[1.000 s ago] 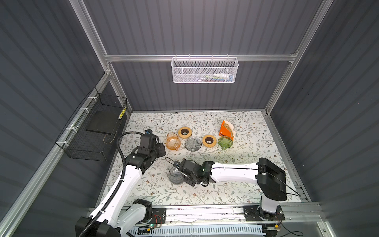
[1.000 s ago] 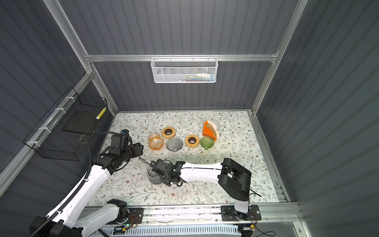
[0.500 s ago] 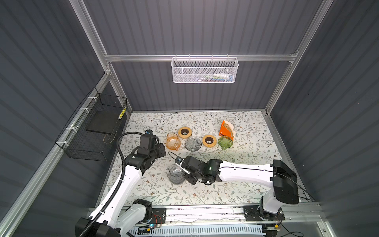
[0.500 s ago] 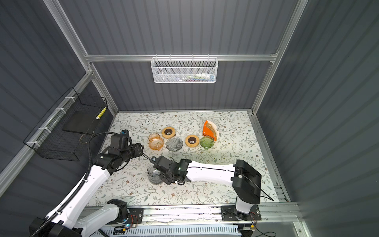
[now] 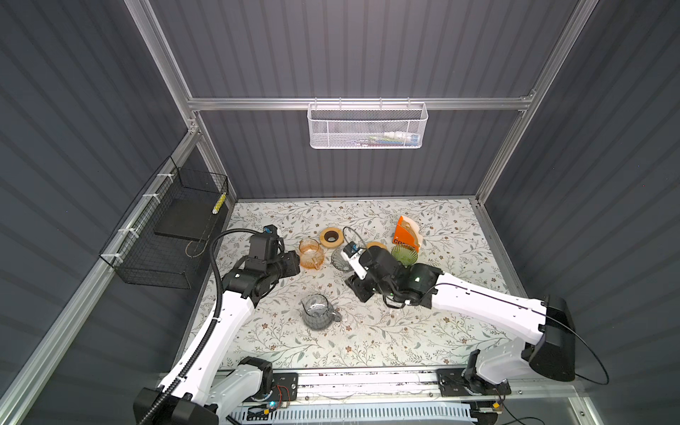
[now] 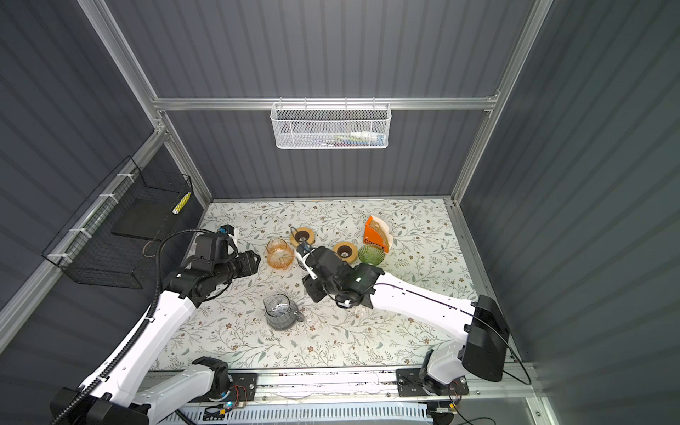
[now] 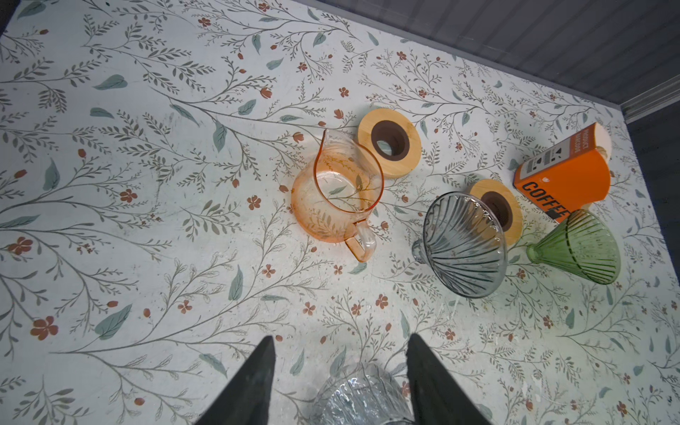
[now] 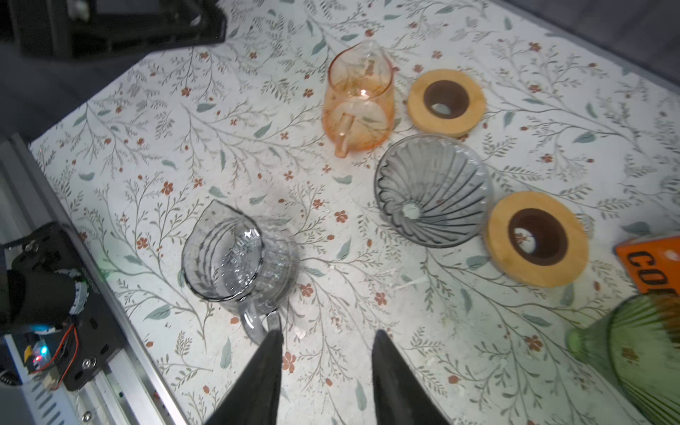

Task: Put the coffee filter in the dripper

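Observation:
Pale coffee filters poke out of an orange box [image 5: 406, 233] [image 7: 563, 176] at the back right. A grey glass dripper [image 7: 463, 244] [image 8: 434, 191] lies tilted beside a green dripper [image 5: 404, 254] [image 7: 581, 250]. My right gripper [image 5: 356, 290] [image 8: 327, 338] hangs open and holds nothing, in front of the grey dripper and right of a clear pitcher [image 5: 316, 315] [image 8: 228, 257]. Above the mat, left of an orange pitcher [image 5: 311, 253], my left gripper [image 5: 294, 263] [image 7: 340, 346] is open. The clear pitcher shows far below, between its fingers, not held.
Two wooden rings [image 7: 390, 141] [image 7: 496, 209] lie behind the pitcher and the drippers. A black wire basket [image 5: 173, 235] hangs on the left wall and a white mesh basket [image 5: 368, 127] on the back wall. The rail [image 5: 368, 379] runs along the front edge.
My right gripper has drawn away from the clear pitcher's handle, moving right and toward the back, and stands a little wider. The pitcher stays put. The left arm has moved only slightly.

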{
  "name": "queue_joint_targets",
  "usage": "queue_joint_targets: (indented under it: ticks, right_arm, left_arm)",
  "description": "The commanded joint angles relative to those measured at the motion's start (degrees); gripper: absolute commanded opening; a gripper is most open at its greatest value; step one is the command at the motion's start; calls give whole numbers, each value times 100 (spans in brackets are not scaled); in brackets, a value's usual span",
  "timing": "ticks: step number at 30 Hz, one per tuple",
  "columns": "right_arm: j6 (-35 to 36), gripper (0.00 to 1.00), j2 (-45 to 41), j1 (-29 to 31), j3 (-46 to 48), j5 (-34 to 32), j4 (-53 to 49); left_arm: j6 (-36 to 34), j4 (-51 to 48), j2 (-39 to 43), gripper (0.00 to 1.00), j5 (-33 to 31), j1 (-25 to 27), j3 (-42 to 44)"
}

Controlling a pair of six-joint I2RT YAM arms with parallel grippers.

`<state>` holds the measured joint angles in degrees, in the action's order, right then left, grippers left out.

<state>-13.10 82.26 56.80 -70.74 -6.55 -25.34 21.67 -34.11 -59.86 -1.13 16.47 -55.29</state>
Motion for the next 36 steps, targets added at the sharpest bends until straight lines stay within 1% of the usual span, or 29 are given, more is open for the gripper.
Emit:
queue_joint_targets:
  ticks: [1, 5, 7, 10, 13, 15, 17, 20, 23, 26, 31, 36]
  right_arm:
    - [-167, 42, -107, -505, -17, 290, -224]
    - [-144, 41, 100, -1061, -353, 408, -582]
    - [-258, 41, 304, -1328, -573, 460, -731]
    - [-402, 45, 642, -1673, -824, 602, -885]
    - [-460, 46, 1024, -1891, -1108, 651, -1035]
    - [-450, 47, 1244, -1984, -1254, 716, -1061]
    - [-515, 51, 1487, -2074, -1377, 659, -1071]
    - [-578, 51, 1814, -2216, -1538, 766, -1056]
    - [-593, 52, 2162, -2282, -1775, 656, -1148]
    - [-679, 54, 2432, -2339, -1983, 651, -1201]
    - [-814, 55, 2859, -2392, -2328, 710, -1244]
    - [-964, 58, 3175, -2410, -2579, 590, -1312]
  left_arm:
    - [38, 65, -100, 58, 380, 32, -186]
    - [73, 78, -232, 59, 645, 32, -319]
    - [138, 133, -313, 59, 891, 32, -366]
    - [216, 164, -385, 59, 1221, 32, -466]
    - [259, 135, -403, 59, 1293, 32, -530]
    - [238, 48, -421, 59, 1275, 32, -605]
    - [182, -61, -443, 60, 1217, 32, -679]
    - [162, -98, -448, 61, 1051, 32, -723]
    - [188, -50, -480, 62, 987, 32, -721]
    - [241, 23, -610, 62, 1028, 32, -783]
    - [285, 103, -825, 61, 1150, 32, -879]
    - [285, 199, -892, 61, 1150, 32, -920]
